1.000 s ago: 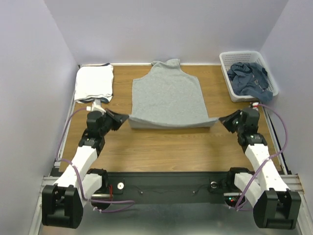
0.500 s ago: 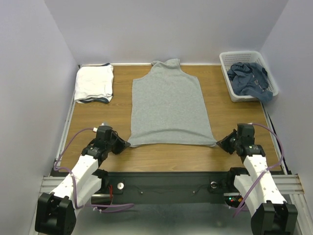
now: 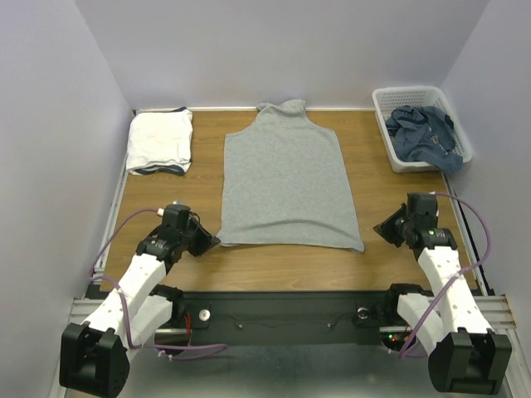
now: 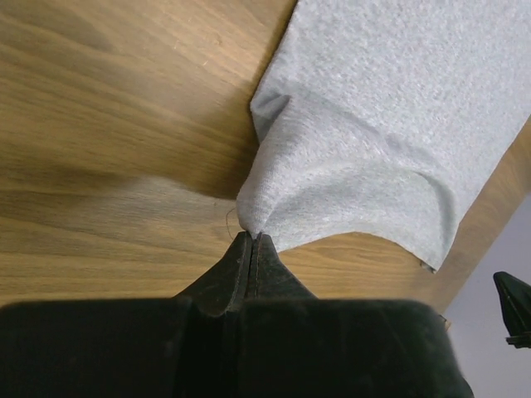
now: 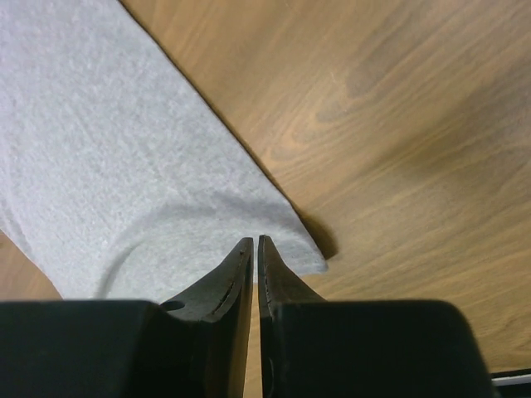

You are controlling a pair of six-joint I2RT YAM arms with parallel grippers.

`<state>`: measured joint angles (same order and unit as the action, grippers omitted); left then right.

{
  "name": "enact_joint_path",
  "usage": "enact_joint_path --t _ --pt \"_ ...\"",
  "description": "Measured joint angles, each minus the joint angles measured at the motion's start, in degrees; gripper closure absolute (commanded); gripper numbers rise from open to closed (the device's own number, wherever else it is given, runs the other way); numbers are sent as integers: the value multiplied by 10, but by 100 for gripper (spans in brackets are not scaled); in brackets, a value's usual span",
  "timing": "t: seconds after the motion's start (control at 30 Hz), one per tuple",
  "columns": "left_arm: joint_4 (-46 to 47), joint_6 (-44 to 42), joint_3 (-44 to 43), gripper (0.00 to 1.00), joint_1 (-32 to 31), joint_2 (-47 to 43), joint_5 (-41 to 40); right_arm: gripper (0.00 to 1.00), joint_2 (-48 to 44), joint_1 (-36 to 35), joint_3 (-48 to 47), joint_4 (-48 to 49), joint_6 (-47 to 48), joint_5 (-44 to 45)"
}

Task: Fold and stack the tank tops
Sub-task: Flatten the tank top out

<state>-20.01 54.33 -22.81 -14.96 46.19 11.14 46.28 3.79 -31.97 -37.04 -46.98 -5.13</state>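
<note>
L tool (image 4: 251, 238) pinches grey top (image 4: 390, 108) corner

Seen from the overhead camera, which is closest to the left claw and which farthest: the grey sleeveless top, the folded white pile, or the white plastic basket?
1. Heather grey knit tank top, centre of the table: the left gripper pinches its near-left corner.
2. Folded pile of white tops, far-left corner.
3. White plastic lattice basket, far-right corner.
</note>
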Motion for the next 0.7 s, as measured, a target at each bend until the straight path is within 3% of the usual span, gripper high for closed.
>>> enact_joint_path --t 0.23,0.37,0.47,0.7 --pt "-4 -23 -14 100 0 29 1 85 18 0 -1 5 17 -8" --pt "-4 -29 -14 100 0 39 4 66 7 0 68 14 22 -36" --pt "-4 -32 -14 100 0 45 4 60 -14 0 109 2 21 -52" --pt "2 -43 -35 100 0 66 4 58 -30 0 130 4 15 -61"
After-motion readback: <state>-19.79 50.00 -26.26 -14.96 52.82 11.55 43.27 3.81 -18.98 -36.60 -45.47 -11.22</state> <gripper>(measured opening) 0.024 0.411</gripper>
